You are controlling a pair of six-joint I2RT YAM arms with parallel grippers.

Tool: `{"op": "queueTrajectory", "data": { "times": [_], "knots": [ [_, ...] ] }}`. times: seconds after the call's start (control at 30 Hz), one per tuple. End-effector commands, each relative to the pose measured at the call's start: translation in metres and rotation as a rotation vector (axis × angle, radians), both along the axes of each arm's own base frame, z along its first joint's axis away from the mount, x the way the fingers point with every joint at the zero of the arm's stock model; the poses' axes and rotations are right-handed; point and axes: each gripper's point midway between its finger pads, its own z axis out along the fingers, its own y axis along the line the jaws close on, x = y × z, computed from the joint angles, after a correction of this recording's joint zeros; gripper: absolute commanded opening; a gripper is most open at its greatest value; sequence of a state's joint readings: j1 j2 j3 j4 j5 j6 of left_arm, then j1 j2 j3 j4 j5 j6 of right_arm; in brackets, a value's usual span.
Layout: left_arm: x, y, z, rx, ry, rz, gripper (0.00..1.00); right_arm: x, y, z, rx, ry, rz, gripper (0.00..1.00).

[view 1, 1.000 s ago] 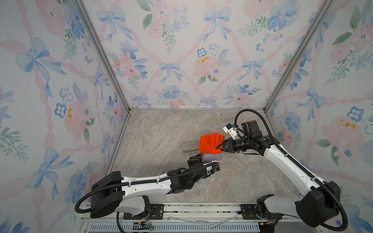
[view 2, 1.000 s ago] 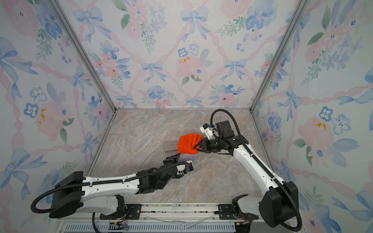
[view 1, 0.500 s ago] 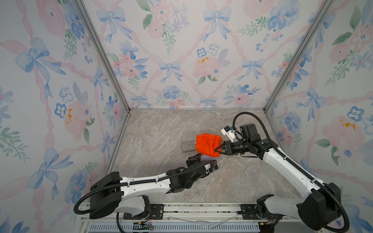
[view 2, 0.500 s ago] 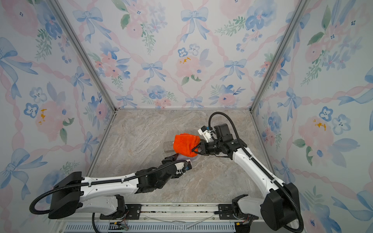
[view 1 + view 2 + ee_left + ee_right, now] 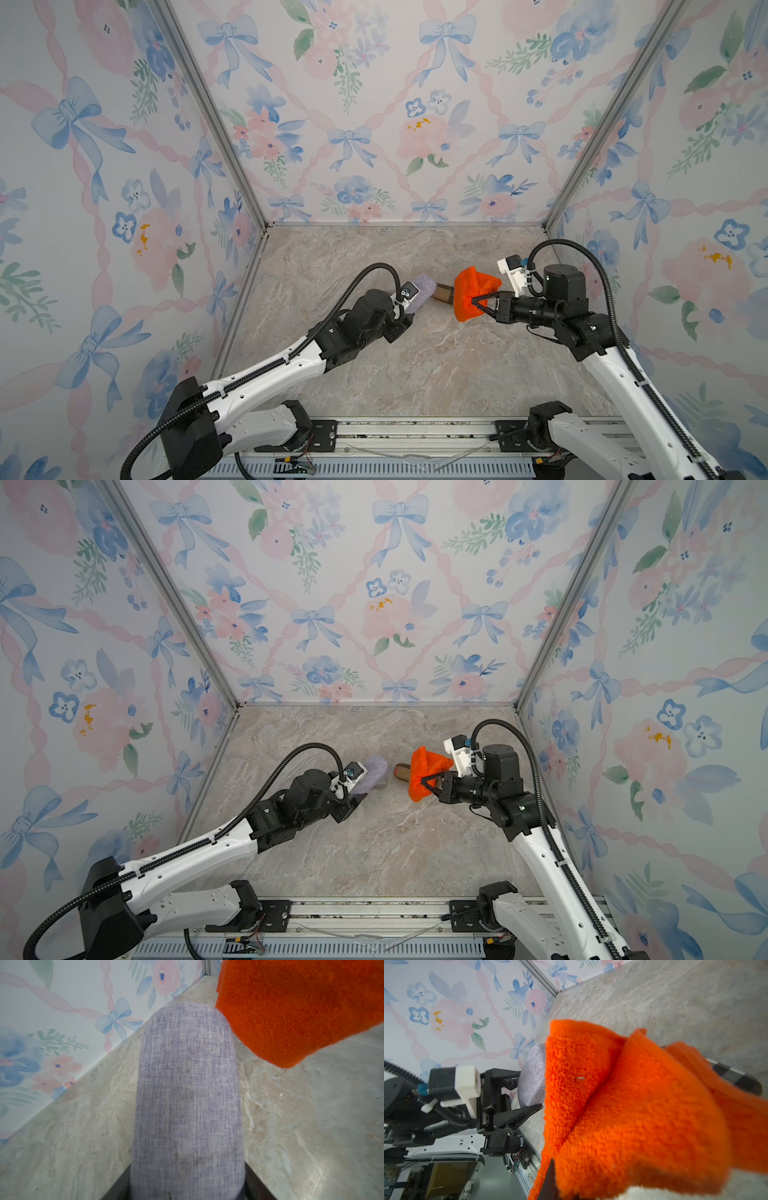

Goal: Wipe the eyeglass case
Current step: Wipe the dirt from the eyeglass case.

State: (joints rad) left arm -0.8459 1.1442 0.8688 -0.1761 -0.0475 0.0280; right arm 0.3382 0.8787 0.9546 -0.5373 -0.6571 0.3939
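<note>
A: Where is the case?
B: The case (image 5: 420, 292) is off the bench (image 5: 415, 365), pinched at its near end by the left claw (image 5: 406, 311). Neither top view shows a clear shadow underneath. The long axis runs straight out from that claw, with the free rounded end aimed toward the cloth.

A: And the cloth?
B: The cloth (image 5: 471, 286) is bunched in the right claw (image 5: 474, 300), fingers pressed together on it. It hangs just off the case's free end. The top views show a gap between the two, so I read them as apart.

A: What does the next move turn on?
B: My guess is closing that gap along the case's length. The right arm has the wiper and the left only steadies.

A: Anything hidden?
B: The case covers the left fingertips from above. Its underside is unseen. A brown thing (image 5: 441, 294) lies on the bench below the gap, half behind the cloth, and I can't name it. The right wrist view shows a checked end (image 5: 735, 1078) past the cloth, possibly the same thing
</note>
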Motion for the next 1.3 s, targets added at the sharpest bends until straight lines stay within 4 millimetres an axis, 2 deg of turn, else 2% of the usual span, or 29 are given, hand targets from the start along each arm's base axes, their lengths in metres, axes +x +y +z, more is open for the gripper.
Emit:
{"op": "queueTrajectory", "data": {
  "times": [0.0,0.1,0.17,0.27,0.33,0.4,0.5,0.63,0.7,0.73,0.8,0.93,1.0,1.1,1.27],
  "knots": [
    [-0.035,-0.033,0.011,-0.204,0.274,-0.203,0.16,-0.019,0.031,0.032,-0.001,-0.182,0.092,0.00],
    [-0.049,-0.048,0.020,-0.266,0.353,-0.307,0.16,-0.030,0.065,0.028,-0.038,-0.214,0.191,0.00],
    [-0.061,-0.055,0.027,-0.308,0.388,-0.380,0.16,-0.023,0.072,0.014,-0.092,-0.196,0.205,0.00],
    [-0.074,-0.058,0.036,-0.345,0.421,-0.453,0.17,0.003,0.060,-0.006,-0.155,-0.181,0.167,0.00],
    [-0.078,-0.056,0.041,-0.366,0.417,-0.461,0.16,0.025,0.041,-0.018,-0.183,-0.137,0.115,0.00],
    [-0.079,-0.052,0.046,-0.391,0.409,-0.457,0.16,0.031,0.030,-0.023,-0.232,-0.136,0.085,0.00],
    [-0.077,-0.049,0.051,-0.431,0.413,-0.452,0.17,0.025,0.038,-0.015,-0.194,-0.165,0.097,0.00],
    [-0.074,-0.051,0.042,-0.426,0.440,-0.442,0.17,-0.008,0.085,-0.010,-0.089,-0.175,0.226,0.00],
    [-0.069,-0.049,0.040,-0.431,0.448,-0.420,0.16,-0.020,0.098,-0.011,-0.061,-0.177,0.285,0.00],
    [-0.066,-0.046,0.041,-0.447,0.455,-0.415,0.16,-0.020,0.095,-0.015,-0.082,-0.178,0.278,0.00],
    [-0.063,-0.042,0.045,-0.489,0.468,-0.416,0.17,-0.007,0.076,-0.023,-0.143,-0.181,0.210,0.00],
    [-0.062,-0.036,0.050,-0.528,0.481,-0.422,0.17,0.012,0.046,-0.016,-0.056,-0.150,0.110,0.00],
    [-0.061,-0.034,0.051,-0.544,0.484,-0.415,0.17,0.010,0.046,-0.010,-0.022,-0.158,0.106,0.00],
    [-0.060,-0.034,0.051,-0.574,0.491,-0.414,0.17,0.006,0.061,-0.007,0.022,-0.194,0.117,0.00],
    [-0.061,-0.036,0.043,-0.555,0.524,-0.417,0.17,0.020,0.071,-0.004,0.058,-0.232,0.092,0.00]
  ]
}}
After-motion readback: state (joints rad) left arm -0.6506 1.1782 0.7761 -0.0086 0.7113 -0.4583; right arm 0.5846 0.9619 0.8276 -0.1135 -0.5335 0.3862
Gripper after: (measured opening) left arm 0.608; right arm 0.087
